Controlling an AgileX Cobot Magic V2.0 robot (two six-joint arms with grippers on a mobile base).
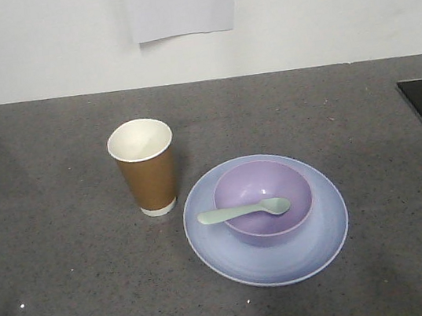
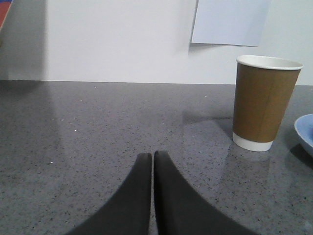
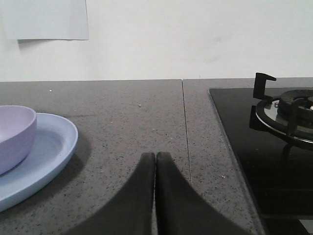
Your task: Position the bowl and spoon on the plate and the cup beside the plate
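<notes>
The cup (image 1: 144, 168) is seen just left of the plate (image 1: 272, 260), nearer the left gripper (image 2: 152, 157); both grippers are closed, empty.

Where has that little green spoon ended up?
In the front view, the spoon lies across the purple bowl, which sits on the blue plate, just right of the brown cup.
</notes>
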